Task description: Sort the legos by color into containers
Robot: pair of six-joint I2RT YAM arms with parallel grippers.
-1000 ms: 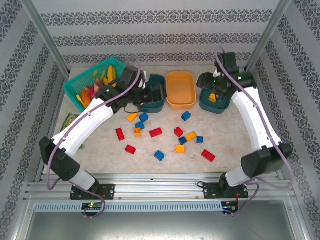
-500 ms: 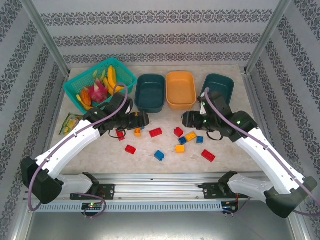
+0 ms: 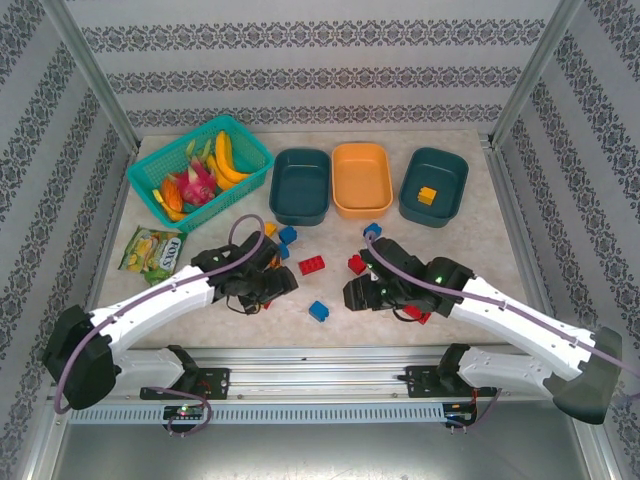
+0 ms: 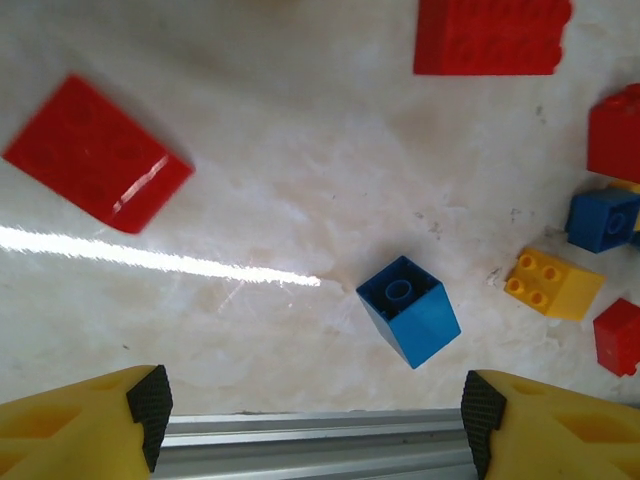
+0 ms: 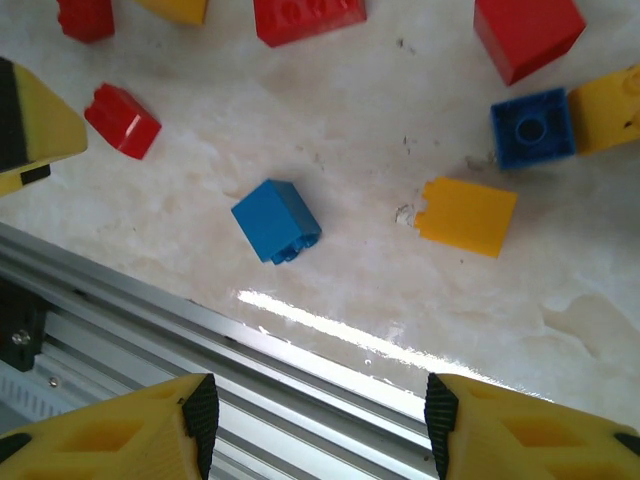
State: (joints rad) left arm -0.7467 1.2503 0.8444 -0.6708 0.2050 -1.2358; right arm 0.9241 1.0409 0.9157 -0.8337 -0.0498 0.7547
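Legos lie loose on the pale marbled table (image 3: 480, 250), most of them spread between the row of tubs and the near rail. At the far left corner stands a bright teal lattice basket (image 3: 178, 146) holding toy fruit (image 3: 200, 178). Beside it, three tubs stand in a line along the far side: a dark teal tub (image 3: 300, 188) with nothing in it, an orange tub (image 3: 361, 178) likewise bare, and a second dark teal tub (image 3: 446, 168) with one yellow brick (image 3: 427, 196) on its floor. Both arms reach low over the near part of the table. The left gripper (image 3: 283, 283) has its yellow fingers wide apart with nothing between them, and the right gripper (image 3: 355, 295), facing it, also stands apart and holds nothing. A green snack packet (image 3: 152, 250) lies flat near the left edge, in front of the basket. Between the two grippers, apart from both, a small blue brick (image 3: 319, 310) lies tipped on its side close to the rail. Farther from the rail sit a red brick (image 3: 311, 265), another red one (image 3: 357, 264), and two more blue ones (image 3: 288, 234) just in front of the tubs
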